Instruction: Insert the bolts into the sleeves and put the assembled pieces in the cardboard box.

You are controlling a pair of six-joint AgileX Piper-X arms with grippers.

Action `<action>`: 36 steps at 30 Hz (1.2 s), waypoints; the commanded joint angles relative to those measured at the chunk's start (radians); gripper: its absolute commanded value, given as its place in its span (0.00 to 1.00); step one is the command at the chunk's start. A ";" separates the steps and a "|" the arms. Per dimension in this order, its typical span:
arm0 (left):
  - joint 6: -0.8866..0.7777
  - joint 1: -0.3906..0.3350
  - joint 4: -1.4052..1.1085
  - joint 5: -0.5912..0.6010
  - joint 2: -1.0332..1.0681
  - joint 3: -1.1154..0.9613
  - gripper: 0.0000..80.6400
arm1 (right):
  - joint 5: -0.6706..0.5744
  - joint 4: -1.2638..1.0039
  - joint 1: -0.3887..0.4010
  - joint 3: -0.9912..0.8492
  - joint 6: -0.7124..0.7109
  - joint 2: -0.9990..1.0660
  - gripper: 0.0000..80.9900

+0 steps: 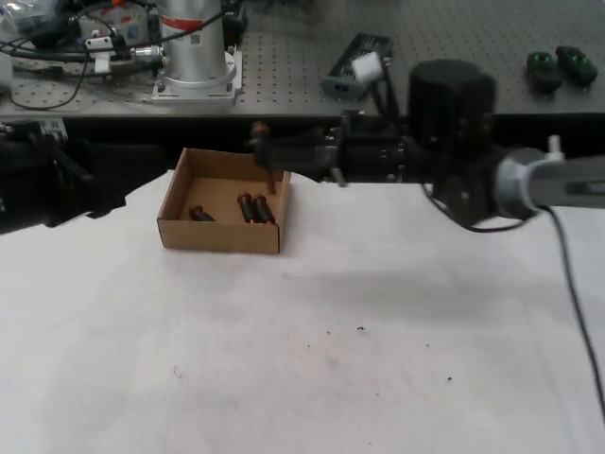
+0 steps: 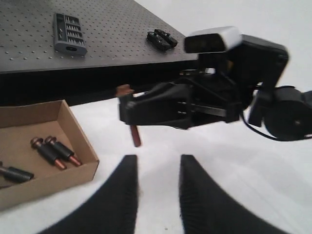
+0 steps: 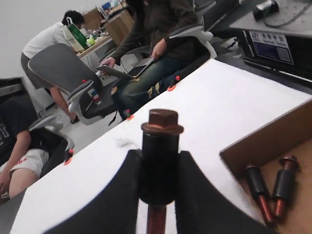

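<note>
While the cardboard box (image 1: 223, 236) rests on the white sheet (image 1: 312, 359), three finished pieces are seen lying in it: a single piece (image 1: 200, 215) near its left wall and a pair of pieces (image 1: 255, 208) side by side by its right wall; behind the sheet, on the perforated bench (image 1: 454, 33), a bit case (image 2: 69, 33), two black clips (image 2: 162, 39) and a silver column (image 1: 194, 47) are found. The box's far right corner is partly hidden by the right gripper (image 1: 267, 149), which is clamped on a black sleeve (image 3: 158, 165) with a copper bolt (image 3: 162, 122) through it, head up, held above that corner; the left gripper (image 2: 157, 185) is seen with fingers apart, nothing between them.
</note>
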 commanded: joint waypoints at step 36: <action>0.061 -0.001 0.205 -0.127 -0.213 -0.001 0.00 | 0.085 0.247 -0.002 -0.541 0.105 0.168 0.49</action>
